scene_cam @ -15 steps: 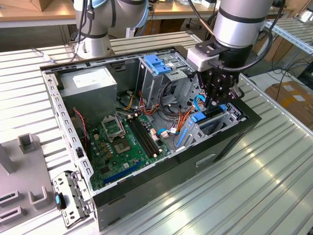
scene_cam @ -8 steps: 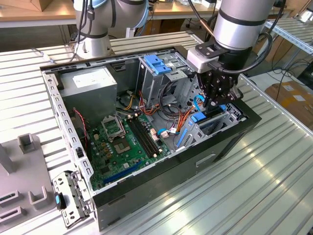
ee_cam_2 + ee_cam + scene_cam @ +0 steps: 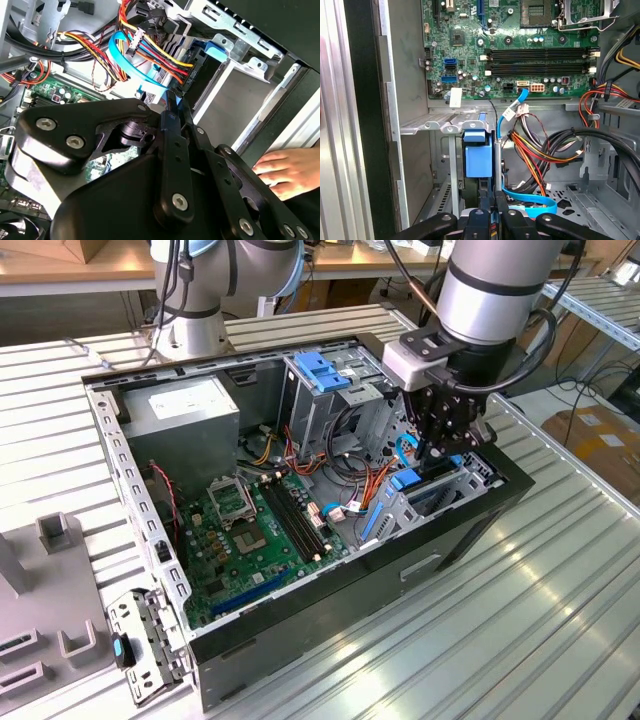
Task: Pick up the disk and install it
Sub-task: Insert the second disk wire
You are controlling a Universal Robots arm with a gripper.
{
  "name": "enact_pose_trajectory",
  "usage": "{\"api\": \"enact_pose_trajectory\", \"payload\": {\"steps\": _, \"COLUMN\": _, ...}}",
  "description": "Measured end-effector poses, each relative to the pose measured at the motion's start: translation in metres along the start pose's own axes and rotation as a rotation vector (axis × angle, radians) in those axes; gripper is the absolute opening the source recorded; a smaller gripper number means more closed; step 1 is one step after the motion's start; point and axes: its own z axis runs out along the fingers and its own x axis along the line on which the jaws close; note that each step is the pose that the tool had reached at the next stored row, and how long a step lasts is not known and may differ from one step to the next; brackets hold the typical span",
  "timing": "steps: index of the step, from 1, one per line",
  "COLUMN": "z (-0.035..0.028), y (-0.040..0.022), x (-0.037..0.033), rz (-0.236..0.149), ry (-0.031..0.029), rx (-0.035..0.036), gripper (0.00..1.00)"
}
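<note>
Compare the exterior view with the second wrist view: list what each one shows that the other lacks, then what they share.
Exterior view alone: the grey power-supply box, the whole open computer case on the slatted table, and the tall cage's light-blue latch.
Second wrist view alone: a person's hand resting at the case edge.
Both: the gripper low over the drive bay, the green motherboard, and orange and red cables.

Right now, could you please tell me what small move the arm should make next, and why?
Probably a short, slow push of the disk deeper into the metal bay: it sits edge-on at the shut claw's tips beside the blue latch, seemingly only partly in, and a hand rests close by.
</note>
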Motion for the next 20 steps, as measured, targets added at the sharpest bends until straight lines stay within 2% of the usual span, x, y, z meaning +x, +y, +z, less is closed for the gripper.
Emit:
{"api": "enact_pose_trajectory", "payload": {"steps": 4, "z": -0.0003, "y": 0.0000, "x": 0.0007, "rz": 0.001, "ry": -0.0054, "rx": -0.0002, "gripper": 0.16}}
{"api": "enact_pose_trajectory", "payload": {"steps": 16, "z": 0.0001, "y": -0.0004, "x": 0.0035, "rz": 0.001, "ry": -0.0063, "rx": -0.0002, "gripper": 0.16}}
{"api": "enact_pose_trajectory", "payload": {"steps": 20, "z": 0.0021, "y": -0.0004, "x": 0.0044, "rz": 0.001, "ry": -0.0072, "rx": -0.0002, "gripper": 0.16}}
